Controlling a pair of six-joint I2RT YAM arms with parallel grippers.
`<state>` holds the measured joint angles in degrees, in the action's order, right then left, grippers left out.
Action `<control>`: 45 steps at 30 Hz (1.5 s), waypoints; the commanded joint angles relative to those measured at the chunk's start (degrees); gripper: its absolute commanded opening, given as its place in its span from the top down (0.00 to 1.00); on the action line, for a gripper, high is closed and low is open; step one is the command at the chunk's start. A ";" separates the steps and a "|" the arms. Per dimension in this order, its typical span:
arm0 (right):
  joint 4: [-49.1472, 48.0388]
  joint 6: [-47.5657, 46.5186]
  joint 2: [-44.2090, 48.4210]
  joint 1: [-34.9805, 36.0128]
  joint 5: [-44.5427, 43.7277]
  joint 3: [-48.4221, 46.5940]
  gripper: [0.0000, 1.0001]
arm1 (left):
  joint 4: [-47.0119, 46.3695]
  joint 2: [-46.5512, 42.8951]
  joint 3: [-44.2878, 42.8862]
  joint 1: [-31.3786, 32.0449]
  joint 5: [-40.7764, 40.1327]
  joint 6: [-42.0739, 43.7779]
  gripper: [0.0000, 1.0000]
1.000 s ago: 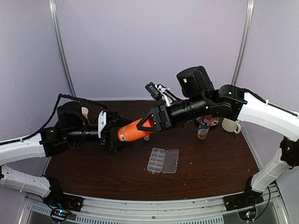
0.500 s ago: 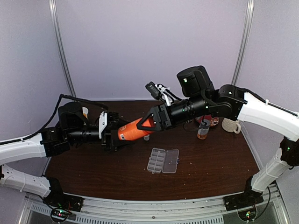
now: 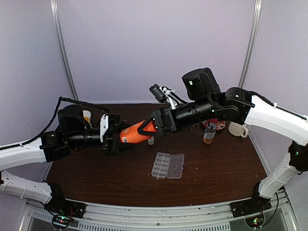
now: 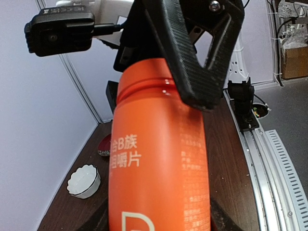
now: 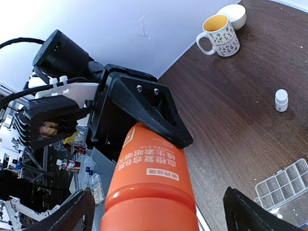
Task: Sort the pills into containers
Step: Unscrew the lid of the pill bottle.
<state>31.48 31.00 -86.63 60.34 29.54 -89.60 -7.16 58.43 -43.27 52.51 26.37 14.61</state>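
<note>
bottle (image 3: 134,134): orange, lying near level in the air over the table (image 3: 96,178), spanning between the two arms, neck end toward the right arm
left gripper (image 3: 122,138): clamped on the bottle's base end, one finger on each side
right gripper (image 3: 150,126): around the neck end, jaws spread wide; the right wrist view shows a gap between the bottle and one finger (image 5: 250,211)
box (image 3: 168,165): clear organiser flat on the table, about mid-table, nearer the arm bases than the bottle, apart from both grippers
cells (image 3: 160,165): left half of the box, uncovered
lid (image 3: 176,166): folded out flat to the right of the cells
pills: too small to make out in any view
white bottle (image 5: 281,100): small, upright on the table, apart from the box
mug (image 5: 219,29): yellow inside, far left, just beside a white bowl (image 5: 232,14)
far right: cream mug (image 3: 237,129) and a small amber bottle (image 3: 208,133)
</note>
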 commanded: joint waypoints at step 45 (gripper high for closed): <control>-15.66 -52.34 17.06 -0.04 1.49 17.46 0.79 | 0.80 0.87 -3.90 0.13 15.47 -12.94 0.80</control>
<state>18.98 -5.91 -73.23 61.06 31.31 -73.52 -6.31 59.70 -45.63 53.10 36.95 4.36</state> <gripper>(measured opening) 0.544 0.525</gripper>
